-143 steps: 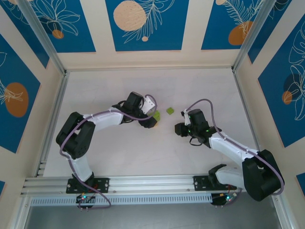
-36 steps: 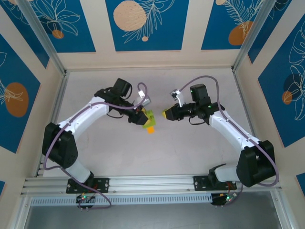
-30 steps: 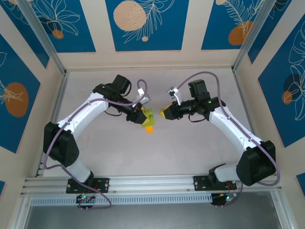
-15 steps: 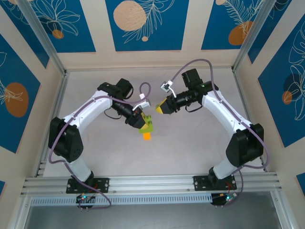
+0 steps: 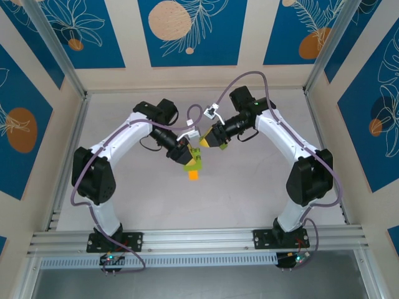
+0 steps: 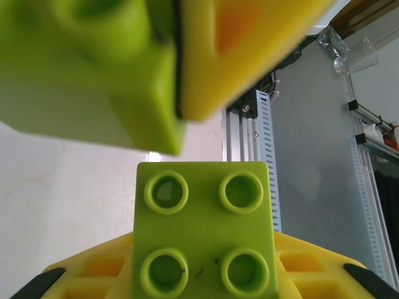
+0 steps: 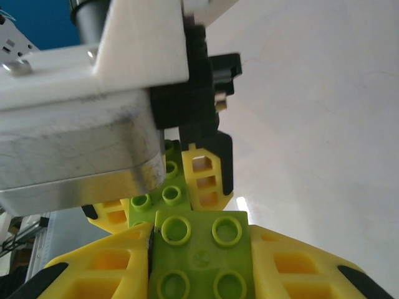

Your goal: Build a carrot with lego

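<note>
Left gripper (image 5: pixel 189 156) clamped on carrot (image 5: pixel 194 167), orange tip toward near rail (image 5: pixel 199 238), over table (image 5: pixel 249 187). Right gripper (image 5: pixel 209 139) clamped on lime-green brick (image 7: pixel 199 261), just beside carrot's green top; left wrist housing (image 7: pixel 81 124) blocks the view beyond

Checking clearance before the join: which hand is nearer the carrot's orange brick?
Left. The left hand grips the carrot by its green bricks, right beside the orange brick; the right hand, shut on a separate green brick, sits beyond that green end.
</note>
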Available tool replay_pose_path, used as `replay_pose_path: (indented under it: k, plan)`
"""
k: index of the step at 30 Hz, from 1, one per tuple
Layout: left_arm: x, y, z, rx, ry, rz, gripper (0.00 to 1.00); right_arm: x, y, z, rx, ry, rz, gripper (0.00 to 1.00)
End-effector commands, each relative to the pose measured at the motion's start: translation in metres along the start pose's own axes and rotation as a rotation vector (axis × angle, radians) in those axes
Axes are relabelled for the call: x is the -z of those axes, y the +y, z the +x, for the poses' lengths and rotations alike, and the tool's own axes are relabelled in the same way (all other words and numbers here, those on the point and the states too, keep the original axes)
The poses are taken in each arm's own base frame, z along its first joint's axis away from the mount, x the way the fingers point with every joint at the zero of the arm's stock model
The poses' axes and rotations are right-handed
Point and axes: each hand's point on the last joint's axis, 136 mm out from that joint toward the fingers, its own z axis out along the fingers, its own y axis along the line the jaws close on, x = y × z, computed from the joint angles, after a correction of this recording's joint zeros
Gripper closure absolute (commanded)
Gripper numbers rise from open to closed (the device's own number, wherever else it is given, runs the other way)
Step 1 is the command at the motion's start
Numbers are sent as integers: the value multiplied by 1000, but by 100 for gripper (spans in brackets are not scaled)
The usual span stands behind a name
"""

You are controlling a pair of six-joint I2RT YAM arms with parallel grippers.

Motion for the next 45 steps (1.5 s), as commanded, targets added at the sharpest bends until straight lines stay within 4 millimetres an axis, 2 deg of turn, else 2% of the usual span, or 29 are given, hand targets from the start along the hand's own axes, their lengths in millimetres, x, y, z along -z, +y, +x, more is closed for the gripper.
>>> replay_pose_path:
  k: [1, 11, 26, 45]
  plan:
    - [-1, 2, -5, -27, 14, 0, 90, -4, 13, -3, 12, 6, -64, 77]
    - [0, 13, -10, -47, 28, -37, 90, -6, 28, -4, 21, 8, -122, 77]
    - [12, -4, -18, -87, -5, -29, 90, -14, 18, 13, -3, 48, -106, 77]
    - [20, -19, -27, -124, -41, -9, 90, -23, 9, 18, -11, 66, -112, 78]
